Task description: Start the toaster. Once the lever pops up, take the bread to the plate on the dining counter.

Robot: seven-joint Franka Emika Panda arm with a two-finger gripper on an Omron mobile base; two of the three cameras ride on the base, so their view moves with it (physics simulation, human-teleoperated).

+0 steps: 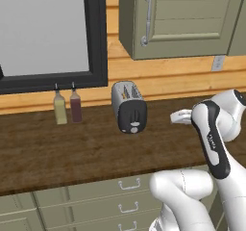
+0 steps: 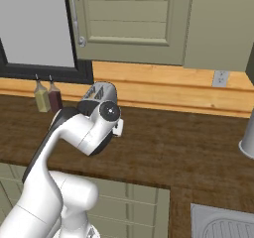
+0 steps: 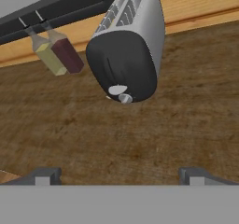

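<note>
The silver toaster (image 1: 129, 107) stands on the dark wooden worktop (image 1: 72, 148) against the back wall, its black face toward me. In the hand view the toaster (image 3: 133, 41) lies tilted ahead, with a white dial (image 3: 117, 89) low on its black face; I cannot make out the lever clearly. My gripper (image 3: 119, 176) is open and empty, its fingertips (image 3: 44, 175) wide apart, a short way in front of the toaster. From the left base it hovers to the toaster's right (image 1: 177, 116). The bread is hidden. The plate and dining counter are out of view.
Two slim bottles (image 1: 59, 109) (image 1: 75, 107) stand left of the toaster under a black-framed window (image 1: 98, 42). Grey-green cabinets (image 1: 182, 18) hang overhead and drawers (image 1: 125, 184) sit below. A sink (image 2: 223, 222) and a grey vessel (image 2: 248, 140) lie to the right.
</note>
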